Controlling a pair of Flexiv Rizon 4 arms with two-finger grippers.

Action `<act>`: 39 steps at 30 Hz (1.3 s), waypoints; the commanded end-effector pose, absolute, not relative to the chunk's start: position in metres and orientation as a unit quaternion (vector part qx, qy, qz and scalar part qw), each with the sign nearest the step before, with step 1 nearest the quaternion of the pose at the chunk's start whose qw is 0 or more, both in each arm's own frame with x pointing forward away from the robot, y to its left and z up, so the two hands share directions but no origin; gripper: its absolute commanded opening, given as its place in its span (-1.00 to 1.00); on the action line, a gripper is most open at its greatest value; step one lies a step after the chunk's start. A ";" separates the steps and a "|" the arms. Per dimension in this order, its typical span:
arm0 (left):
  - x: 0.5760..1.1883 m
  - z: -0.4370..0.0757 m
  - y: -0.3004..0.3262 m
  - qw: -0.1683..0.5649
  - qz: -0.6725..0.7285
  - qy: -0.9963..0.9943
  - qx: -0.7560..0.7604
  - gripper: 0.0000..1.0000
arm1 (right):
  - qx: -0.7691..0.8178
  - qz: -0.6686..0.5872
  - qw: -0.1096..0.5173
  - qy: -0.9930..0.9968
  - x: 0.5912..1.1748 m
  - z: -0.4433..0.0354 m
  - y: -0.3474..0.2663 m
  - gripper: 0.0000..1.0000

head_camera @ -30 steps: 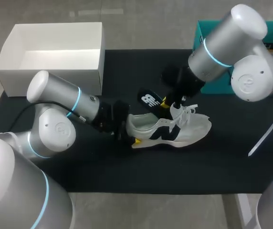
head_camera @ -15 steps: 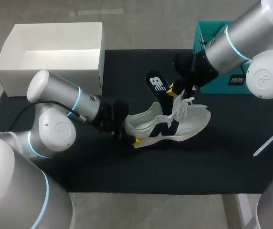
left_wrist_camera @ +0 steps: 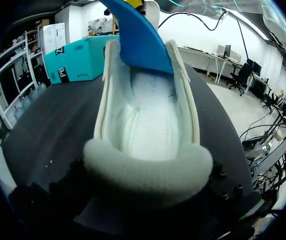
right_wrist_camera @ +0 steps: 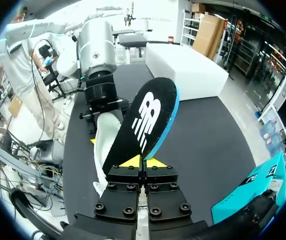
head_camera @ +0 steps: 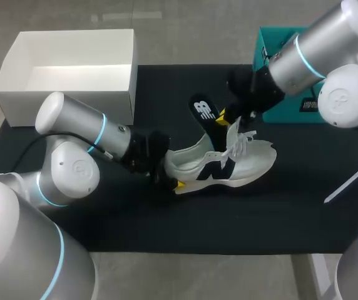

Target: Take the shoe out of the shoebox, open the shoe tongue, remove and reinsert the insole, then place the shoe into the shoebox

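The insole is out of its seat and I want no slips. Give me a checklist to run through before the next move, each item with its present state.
1. Right claw shut on the insole: ok.
2. Left claw gripping the sneaker at its heel: ok.
3. Insole fully clear of the sneaker: no; its lower end reaches down into the shoe's opening.
4. Laces clear of the right claw: cannot tell; they lie right beside it.
5. White shoebox open for the return: ok.

Overhead head view, close wrist views, shoe (head_camera: 254,164) shared
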State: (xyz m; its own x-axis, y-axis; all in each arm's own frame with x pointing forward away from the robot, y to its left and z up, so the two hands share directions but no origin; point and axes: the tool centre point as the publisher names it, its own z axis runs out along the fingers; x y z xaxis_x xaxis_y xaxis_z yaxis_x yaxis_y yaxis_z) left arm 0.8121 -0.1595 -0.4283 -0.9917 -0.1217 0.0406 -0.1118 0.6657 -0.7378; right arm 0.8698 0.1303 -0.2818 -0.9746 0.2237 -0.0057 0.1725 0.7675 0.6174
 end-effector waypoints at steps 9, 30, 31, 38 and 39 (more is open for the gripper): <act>0.811 -0.430 -0.159 0.006 -0.403 0.913 -0.064 -1.00 | 0.090 0.340 0.033 0.935 0.884 -0.287 0.153 -1.00; 0.811 -0.430 -0.159 0.006 -0.403 0.913 -0.064 -1.00 | 0.082 0.390 0.037 0.916 0.892 -0.299 0.168 -1.00; 0.811 -0.430 -0.159 0.006 -0.403 0.913 -0.064 -1.00 | 0.081 0.392 0.037 0.916 0.892 -0.300 0.168 -1.00; 0.811 -0.430 -0.159 0.006 -0.403 0.913 -0.064 -1.00 | 0.068 0.417 0.048 0.905 0.899 -0.299 0.173 -1.00; 0.811 -0.430 -0.159 0.006 -0.403 0.913 -0.064 -1.00 | 0.066 0.419 0.049 0.904 0.900 -0.299 0.174 -1.00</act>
